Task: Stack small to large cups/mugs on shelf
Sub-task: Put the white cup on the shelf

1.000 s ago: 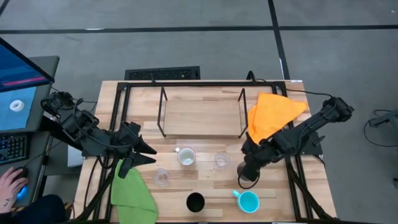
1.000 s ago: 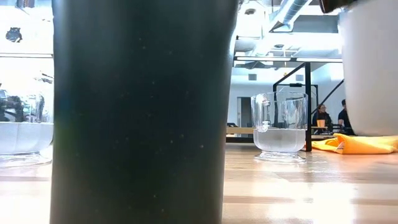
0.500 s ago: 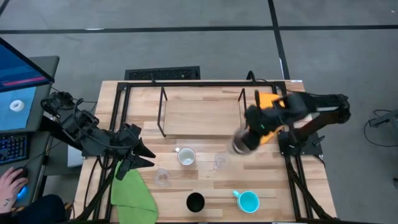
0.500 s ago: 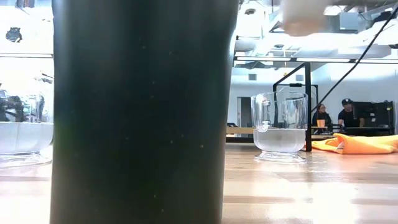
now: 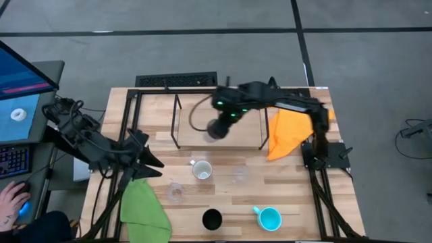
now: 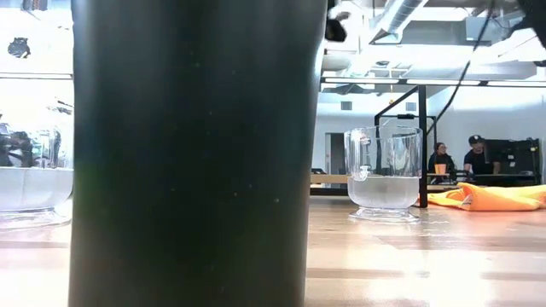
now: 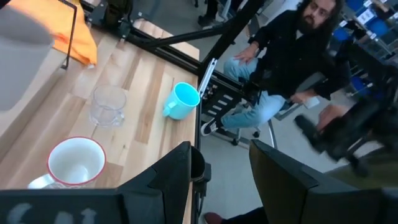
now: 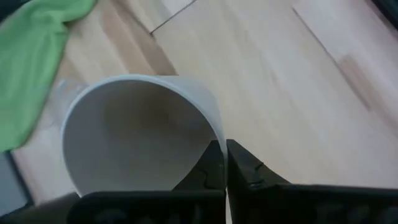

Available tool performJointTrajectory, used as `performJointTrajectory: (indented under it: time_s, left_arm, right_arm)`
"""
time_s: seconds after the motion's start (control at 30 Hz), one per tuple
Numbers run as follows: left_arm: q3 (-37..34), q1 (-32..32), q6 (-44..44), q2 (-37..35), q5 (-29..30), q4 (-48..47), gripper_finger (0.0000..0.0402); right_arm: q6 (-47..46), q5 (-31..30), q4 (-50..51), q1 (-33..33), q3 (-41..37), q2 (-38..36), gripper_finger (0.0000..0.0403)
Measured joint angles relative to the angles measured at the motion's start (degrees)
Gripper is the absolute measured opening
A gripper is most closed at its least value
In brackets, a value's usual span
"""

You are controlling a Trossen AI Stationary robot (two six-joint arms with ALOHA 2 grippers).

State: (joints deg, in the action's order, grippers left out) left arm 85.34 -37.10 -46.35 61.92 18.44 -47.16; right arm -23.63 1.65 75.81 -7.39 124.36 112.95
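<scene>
High view: the right end effector point(image 5: 219, 127) is now hanging over the shelf point(image 5: 202, 131), near the middle of its wooden board, carrying the grey-beige mug point(image 5: 217, 129); a second ago it was down by the front-right part of the surface, beside the light blue mug point(image 5: 268, 218), so the mug is getting transported from the surface toward the rack. My read: the placing step for this mug is coming up, with nothing on the shelf board that I can see yet. The right arm is stretching from its base at the right edge, over the orange cloth point(image 5: 290, 128), reaching left across the shelf's right rods. The left end effector point(image 5: 150, 162) is idling near the left edge above the green cloth point(image 5: 143, 210), fingers partly open, holding nothing. White mug point(image 5: 201, 170), two glass cups point(image 5: 175, 192) and black mug point(image 5: 212, 219) are sitting untouched on the front half of the surface. Low view: the black mug is filling most of the frame, one glass cup point(image 6: 383, 174) standing behind; the carried mug has left this view. Left wrist view: parted fingers, white mug, a glass cup and light blue mug ahead, a seated person beyond the surface's edge. Right wrist view: fingers are pinching the grey-beige mug's rim, closed tight on its wall, wood board underneath.
</scene>
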Motion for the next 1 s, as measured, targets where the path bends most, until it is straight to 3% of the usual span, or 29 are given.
performJointTrajectory:
  time_s: [0.23, 0.73, 1.0]
  left_arm:
    - [0.00, -0.02, 0.02, -1.14, 0.04, 0.04, 0.0155]
    - [0.00, -0.02, 0.20, -1.71, 0.22, -0.20, 0.0155]
    - [0.00, -0.02, 0.18, -1.71, 0.20, -0.17, 0.0155]
  right_arm:
    - [2.88, 0.04, 0.02, -1.51, 10.65, 11.68, 0.0011]
    - [3.07, 1.57, -3.90, -3.20, 10.05, 18.71, 0.0014]
    - [3.08, 1.34, -5.46, -3.17, 9.94, 18.84, 0.0052]
